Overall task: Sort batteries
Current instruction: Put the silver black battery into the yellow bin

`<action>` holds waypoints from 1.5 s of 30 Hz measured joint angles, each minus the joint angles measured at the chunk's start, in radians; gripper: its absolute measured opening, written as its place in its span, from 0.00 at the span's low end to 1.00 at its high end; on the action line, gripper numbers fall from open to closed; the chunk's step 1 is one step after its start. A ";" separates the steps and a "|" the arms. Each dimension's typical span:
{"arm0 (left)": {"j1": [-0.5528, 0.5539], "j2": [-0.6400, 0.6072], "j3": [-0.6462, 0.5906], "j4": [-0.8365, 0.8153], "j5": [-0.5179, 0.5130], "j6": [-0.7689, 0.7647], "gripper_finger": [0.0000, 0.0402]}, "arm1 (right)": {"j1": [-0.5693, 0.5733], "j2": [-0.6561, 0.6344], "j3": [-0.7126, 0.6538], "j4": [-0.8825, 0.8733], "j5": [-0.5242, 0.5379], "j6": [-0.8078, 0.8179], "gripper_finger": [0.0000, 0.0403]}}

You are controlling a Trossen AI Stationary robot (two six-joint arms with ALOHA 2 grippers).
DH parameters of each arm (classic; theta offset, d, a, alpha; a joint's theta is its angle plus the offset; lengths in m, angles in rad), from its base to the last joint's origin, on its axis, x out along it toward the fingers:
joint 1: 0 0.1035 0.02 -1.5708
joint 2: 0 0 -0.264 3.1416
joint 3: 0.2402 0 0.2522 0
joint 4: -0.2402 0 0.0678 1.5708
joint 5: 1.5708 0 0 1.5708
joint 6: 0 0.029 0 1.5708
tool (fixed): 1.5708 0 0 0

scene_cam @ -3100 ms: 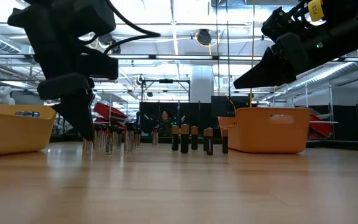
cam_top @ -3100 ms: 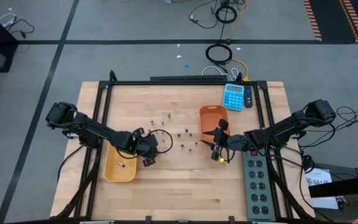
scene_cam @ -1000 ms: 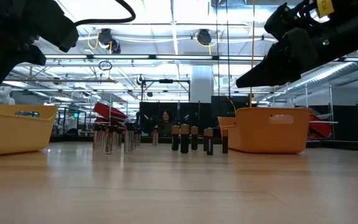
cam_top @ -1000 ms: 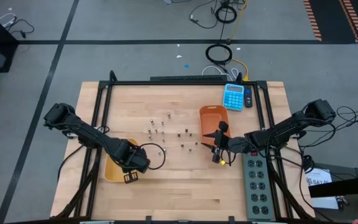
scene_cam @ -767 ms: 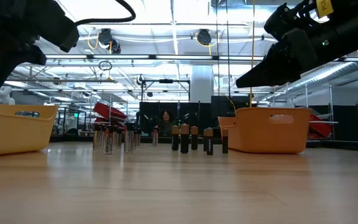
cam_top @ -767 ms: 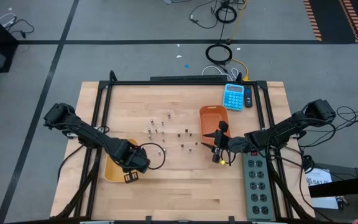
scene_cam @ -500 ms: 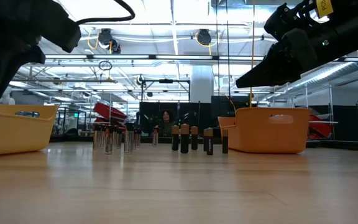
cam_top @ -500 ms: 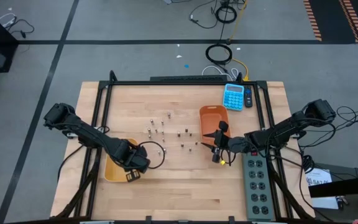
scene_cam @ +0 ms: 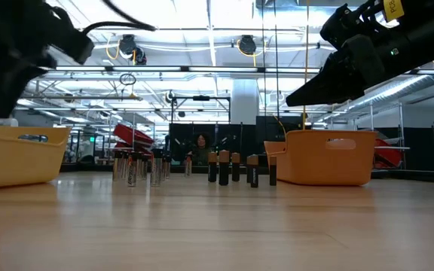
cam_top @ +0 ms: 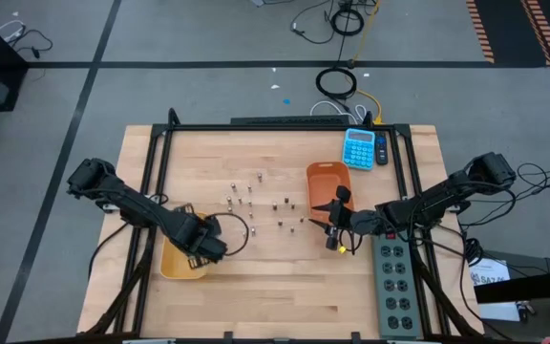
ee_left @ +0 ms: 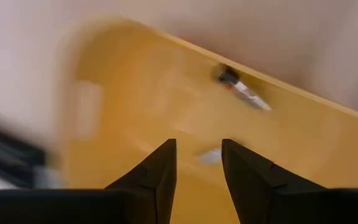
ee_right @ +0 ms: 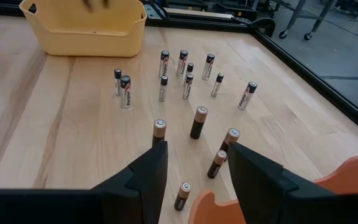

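Note:
Several batteries stand upright on their ends on the wooden table between a yellow bin and an orange bin. In the low view, silvery ones stand left of dark copper-topped ones. My left gripper hangs open over the yellow bin's inside, where two batteries lie on the floor. My right gripper is open and holds nothing. It hovers by the orange bin's near end, pointing at the standing batteries.
A blue calculator lies at the far right. A grey power strip runs along the right edge. Black frame rails border the table. Bare wood stretches across the near half. A loop of cable hangs from the left arm.
My left gripper has drawn to the left, from beside the yellow bin to over its inside. The cable loop beside it has shifted. My right arm and the standing batteries have kept still.

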 joint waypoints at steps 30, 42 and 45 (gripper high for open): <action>0.507 -0.001 0.029 0.308 -0.176 0.767 0.34 | -0.012 0.076 0.000 -0.020 0.024 0.026 0.40; 0.653 -0.007 -0.017 0.474 -0.210 0.857 0.49 | 0.049 0.077 0.000 0.008 0.125 -0.002 0.40; 0.669 -0.010 -0.005 0.527 -0.245 0.909 0.52 | 0.049 0.077 0.000 0.009 0.123 0.006 0.40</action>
